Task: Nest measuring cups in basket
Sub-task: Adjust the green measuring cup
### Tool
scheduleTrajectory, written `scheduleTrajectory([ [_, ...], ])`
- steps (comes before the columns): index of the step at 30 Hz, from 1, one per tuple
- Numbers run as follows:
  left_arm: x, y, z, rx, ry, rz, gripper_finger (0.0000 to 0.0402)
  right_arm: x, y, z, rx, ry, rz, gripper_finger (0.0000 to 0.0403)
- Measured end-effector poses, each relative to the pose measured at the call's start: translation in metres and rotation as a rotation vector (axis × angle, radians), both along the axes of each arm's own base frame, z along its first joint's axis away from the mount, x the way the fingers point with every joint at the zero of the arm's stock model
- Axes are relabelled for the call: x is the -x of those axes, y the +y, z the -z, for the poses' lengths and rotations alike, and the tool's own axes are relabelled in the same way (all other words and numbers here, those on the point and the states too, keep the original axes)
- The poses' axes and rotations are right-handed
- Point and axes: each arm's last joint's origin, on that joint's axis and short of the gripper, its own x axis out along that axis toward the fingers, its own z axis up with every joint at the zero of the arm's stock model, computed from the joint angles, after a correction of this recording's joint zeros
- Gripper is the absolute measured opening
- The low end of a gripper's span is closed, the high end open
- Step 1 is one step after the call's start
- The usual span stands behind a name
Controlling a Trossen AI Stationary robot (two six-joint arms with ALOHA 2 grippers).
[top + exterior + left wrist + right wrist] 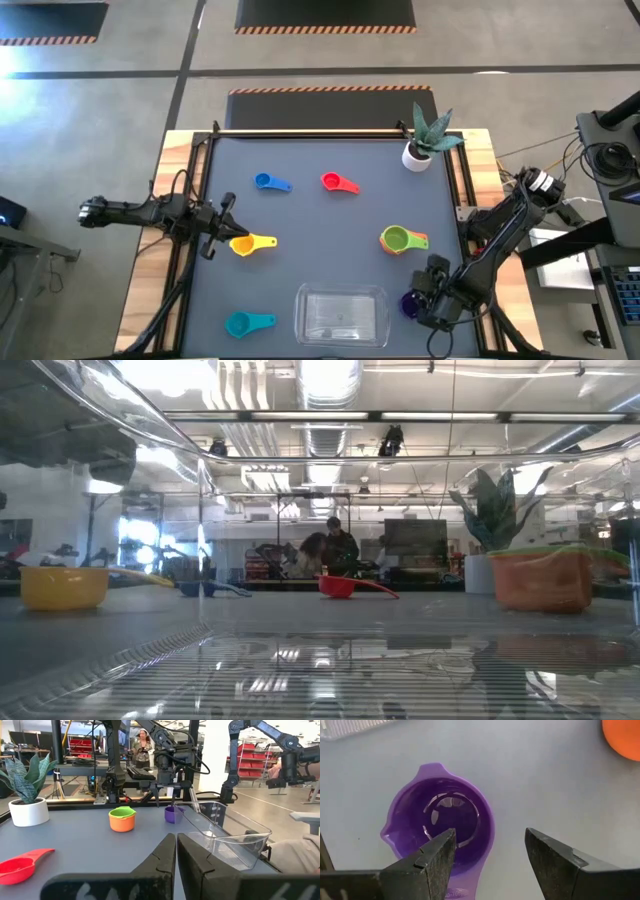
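Right claw hangs directly over the purple cup, fingers apart straddling its rim, nothing gripped. Purple cup sits on the worktop just right of the clear basket, which holds no cups. Green cup nested in orange cup; blue, red, yellow, teal lie scattered. Left claw pressed together, beside the yellow cup.

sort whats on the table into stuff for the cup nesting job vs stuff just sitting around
Job:
blue cup
red cup
yellow cup
green cup sitting in orange cup
teal cup
purple cup, under the open right tool
clear basket

Lying about:
potted plant
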Motion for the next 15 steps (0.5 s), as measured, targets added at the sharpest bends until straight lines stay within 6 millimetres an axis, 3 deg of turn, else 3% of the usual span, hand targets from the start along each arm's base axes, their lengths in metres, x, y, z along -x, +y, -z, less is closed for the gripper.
scheduleTrajectory([
  [4,0.000,0.000,0.000,0.000,0.000,0.000,0.0000,0.007,-0.011,-0.016,0.008,-0.027,0.000,0.0226],
  [10,0.000,0.000,0.000,0.000,0.000,0.000,0.0000,0.028,-0.051,-0.053,0.129,-0.172,0.063,0.0226],
  [15,0.000,0.000,0.000,0.000,0.000,0.000,0.0000,0.034,-0.086,-0.055,0.165,-0.164,0.103,0.0226],
])
